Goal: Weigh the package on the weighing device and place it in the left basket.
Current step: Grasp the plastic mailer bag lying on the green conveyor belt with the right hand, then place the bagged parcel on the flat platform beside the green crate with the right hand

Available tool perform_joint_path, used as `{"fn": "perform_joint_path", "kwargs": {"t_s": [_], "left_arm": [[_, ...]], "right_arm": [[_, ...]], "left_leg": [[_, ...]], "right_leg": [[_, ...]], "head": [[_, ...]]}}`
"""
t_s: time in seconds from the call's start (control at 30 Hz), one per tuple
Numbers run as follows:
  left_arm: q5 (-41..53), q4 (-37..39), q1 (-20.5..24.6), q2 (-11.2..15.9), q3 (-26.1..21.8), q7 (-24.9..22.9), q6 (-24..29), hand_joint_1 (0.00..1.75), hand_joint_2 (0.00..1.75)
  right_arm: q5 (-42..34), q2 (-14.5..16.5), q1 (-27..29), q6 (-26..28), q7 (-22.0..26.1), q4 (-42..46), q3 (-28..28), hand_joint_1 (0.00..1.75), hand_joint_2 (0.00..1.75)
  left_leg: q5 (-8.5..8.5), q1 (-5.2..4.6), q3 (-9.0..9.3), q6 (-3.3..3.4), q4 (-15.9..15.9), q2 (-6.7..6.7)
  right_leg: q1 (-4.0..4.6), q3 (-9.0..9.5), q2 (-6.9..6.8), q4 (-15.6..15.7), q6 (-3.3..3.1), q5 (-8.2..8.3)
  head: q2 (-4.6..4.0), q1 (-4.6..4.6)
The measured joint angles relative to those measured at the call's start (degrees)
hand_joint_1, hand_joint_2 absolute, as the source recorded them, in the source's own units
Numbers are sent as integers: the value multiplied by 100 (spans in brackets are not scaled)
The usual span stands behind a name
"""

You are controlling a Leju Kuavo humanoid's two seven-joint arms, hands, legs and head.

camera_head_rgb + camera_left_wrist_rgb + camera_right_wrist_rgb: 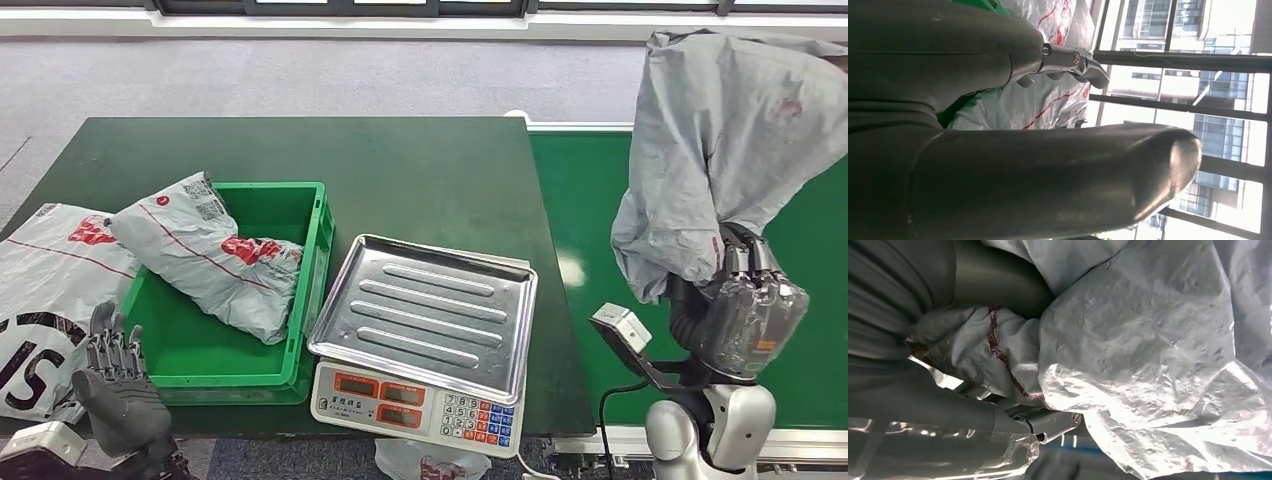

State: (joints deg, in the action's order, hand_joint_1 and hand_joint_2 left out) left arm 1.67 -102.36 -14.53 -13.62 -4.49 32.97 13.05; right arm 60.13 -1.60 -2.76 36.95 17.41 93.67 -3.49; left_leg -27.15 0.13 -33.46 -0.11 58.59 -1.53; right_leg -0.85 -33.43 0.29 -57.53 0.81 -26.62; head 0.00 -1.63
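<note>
Nearest the robot, at the lower left of the head view, the left hand [118, 385] is seen at the table's front edge, its dark fingers upright, slightly apart and holding nothing. In the left wrist view the same hand [998, 150] is shown with its thick thumb extended and nothing within it. At the lower right, the right hand [745, 305] is raised above the conveyor belt [590, 200] and is gripped around the lower end of a grey package [720, 140], which is held aloft and stands crumpled above the hand. In the right wrist view the package [1148, 365] is seen pressed between the thumb and the fingers of the right hand [973, 405], a red printed line being visible on its wrinkled film.

At the front of the green table [430, 160] the weighing device [425, 330] is placed, its steel tray bare and its keypad and displays turned toward the robot. Just beside it, to the left, a green basket [310, 260] is set, in which a second grey parcel [215, 255] lies tilted, one end resting over the basket's left rim. Left of the basket, a flat white mailer [50, 290] with red and black print is laid on the table. Beyond the table, grey floor [300, 75] is shown.
</note>
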Motion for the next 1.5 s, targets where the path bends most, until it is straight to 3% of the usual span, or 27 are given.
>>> {"fn": "perform_joint_path", "kwargs": {"t_s": [0.13,0.37,0.57,0.77,0.8,0.9,0.93,1.2,1.5], "left_arm": [[-34,249,301,3,49,-65,-103,0,0],[-44,791,795,75,305,-160,-129,0,0],[-43,933,879,96,361,-188,-52,0,0],[-45,951,877,99,361,-191,31,0,0],[-46,951,877,100,361,-191,41,0,0],[-64,942,866,103,361,-192,69,0,0],[-72,928,851,103,361,-193,79,0,0],[-41,711,681,89,359,-220,148,0,0],[24,539,626,69,359,-243,152,0,0]], "right_arm": [[-907,180,-582,-658,383,-744,754,175,175],[-1578,1014,-1509,-1344,689,-2711,1942,175,175],[-1883,1394,-1869,-1827,788,-3652,2403,175,175],[-1908,1572,-2105,-2148,457,-4119,2672,175,175],[-1914,1579,-2124,-2170,424,-4155,2691,158,175],[-1872,1588,-2158,-2194,189,-4223,2722,27,175],[-1819,1588,-2162,-2186,35,-4230,2724,0,175],[-1288,1491,-2154,-1912,-817,-3947,2725,0,175],[-1162,1387,-1993,-1894,-945,-3234,2725,0,175]], "left_leg": [[8,3,11,-12,-1,21],[29,15,12,-41,-2,16],[25,19,6,-47,-3,20],[25,19,1,-47,-3,13],[25,19,1,-48,-3,13],[25,18,1,-48,-3,14],[25,18,1,-48,-3,13],[24,18,0,-48,-2,15],[24,19,1,-49,-3,16]], "right_leg": [[4,-3,12,-3,-9,7],[15,-17,21,-19,-25,18],[18,-24,24,-22,-28,17],[18,-26,22,-21,-29,15],[18,-26,22,-21,-29,16],[18,-26,23,-21,-29,16],[18,-26,23,-21,-29,16],[18,-30,24,-21,-30,16],[19,-30,24,-21,-30,15]], "head": [[1,-1],[0,0],[0,-1],[0,-1],[0,-1],[0,-1],[0,-1],[0,-1],[0,-1]]}}
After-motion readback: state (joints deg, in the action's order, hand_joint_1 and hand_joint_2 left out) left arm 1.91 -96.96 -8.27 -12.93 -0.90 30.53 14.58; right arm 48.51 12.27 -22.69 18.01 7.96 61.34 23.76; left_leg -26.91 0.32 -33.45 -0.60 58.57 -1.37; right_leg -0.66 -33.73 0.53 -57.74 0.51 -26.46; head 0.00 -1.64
